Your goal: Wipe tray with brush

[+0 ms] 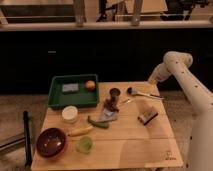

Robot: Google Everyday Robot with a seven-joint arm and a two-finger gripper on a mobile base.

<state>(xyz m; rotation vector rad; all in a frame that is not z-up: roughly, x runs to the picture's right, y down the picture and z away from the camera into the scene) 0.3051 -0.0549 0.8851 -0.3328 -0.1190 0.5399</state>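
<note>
The dark-green tray stands at the table's back left, with a grey sponge and an orange fruit inside it. A long-handled brush lies on the table's back right, dark head to the left and handle running right. My gripper hangs at the end of the white arm, well above the table, and is shut. It does not hold the handle.
A dark cup and a blue-grey cloth sit mid-table, with a wooden block with a dark base to the right. At the front left are a white cup, a dark-red bowl, a green cup, a banana and a green vegetable.
</note>
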